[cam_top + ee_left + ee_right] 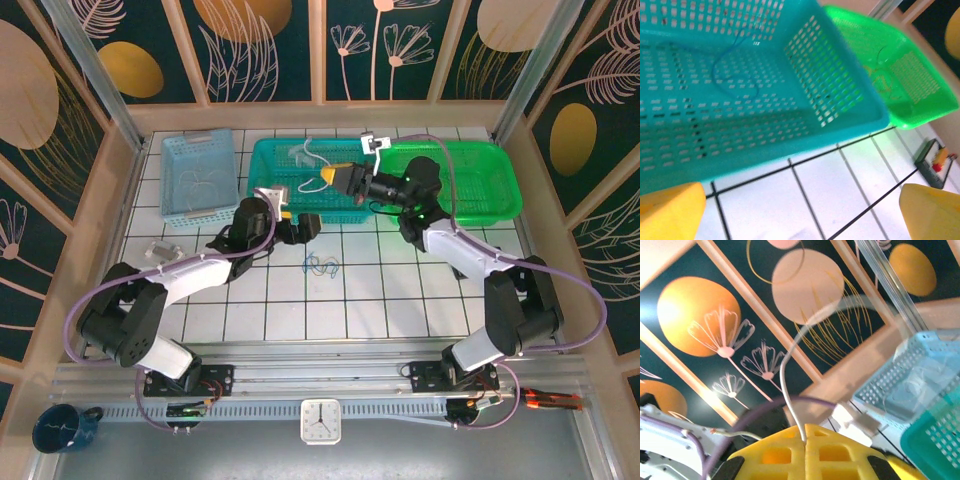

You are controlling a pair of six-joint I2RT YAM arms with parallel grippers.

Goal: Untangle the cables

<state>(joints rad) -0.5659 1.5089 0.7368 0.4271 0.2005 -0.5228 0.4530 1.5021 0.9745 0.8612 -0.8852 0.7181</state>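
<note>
R gripper (pixel 323 180) was clenched on the white cable (pixel 303 155), up over the teal basket (pixel 280 150). On the R wrist cam the white cable (pixel 784 375) came straight out of the seam btw the shut yellow fingers (pixel 775 455), then arced off right. L gripper (pixel 305 225) was released: jaws wide, nothing btw them, low over the table (pixel 400 290) just in front of the teal basket's near wall (pixel 765 140). A blue cable (pixel 322 265) lay loose on the tiles near the L gripper, outside the baskets. L wrist cam showed a second blue cable (pixel 714 75), thin, on the teal basket floor. Green basket (pixel 480 190) sat right beside the teal one, light blue basket (pixel 200 175) on the other side. Couldn't tell where the white cable's far end went.
</note>
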